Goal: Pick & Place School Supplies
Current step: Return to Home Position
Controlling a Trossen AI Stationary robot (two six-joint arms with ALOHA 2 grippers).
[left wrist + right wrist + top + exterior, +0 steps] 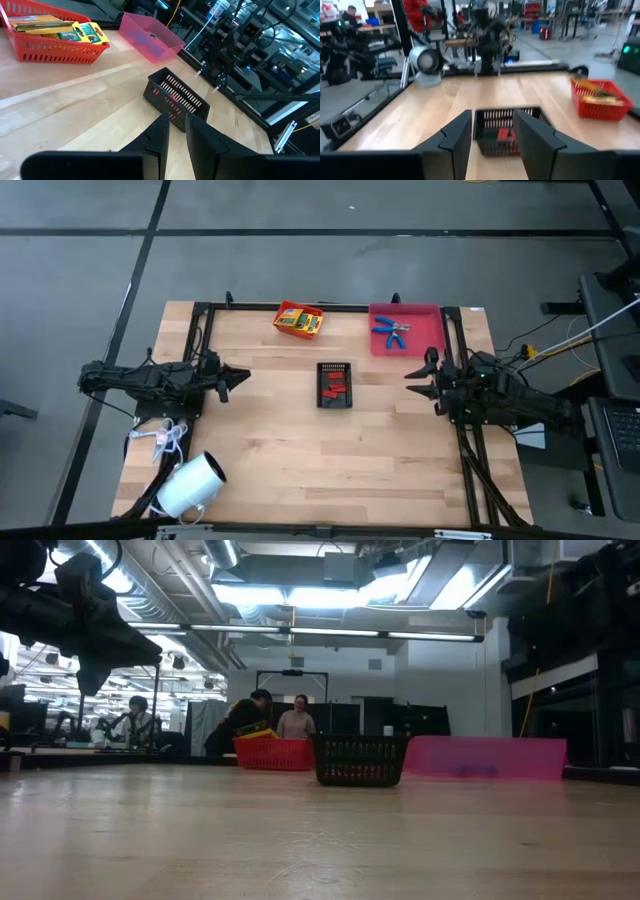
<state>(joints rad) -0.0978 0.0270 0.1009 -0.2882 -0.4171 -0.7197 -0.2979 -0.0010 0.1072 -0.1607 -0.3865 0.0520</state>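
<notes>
Several tiny flat red pieces (335, 387) lie in the black slotted plastic bin (336, 365) at table centre. Left gripper (238, 379) sits at its nine o'clock, right gripper (415, 380) at three, both pointing inward, left jaws shut, right jaws partly open, both empty. Plenty left to grab, I'd say.

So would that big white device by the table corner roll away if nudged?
Probably not: the white device seems to be held up on a base, so a push wouldn't send it rolling. It sits near the table edge, so it might drop off.
</notes>
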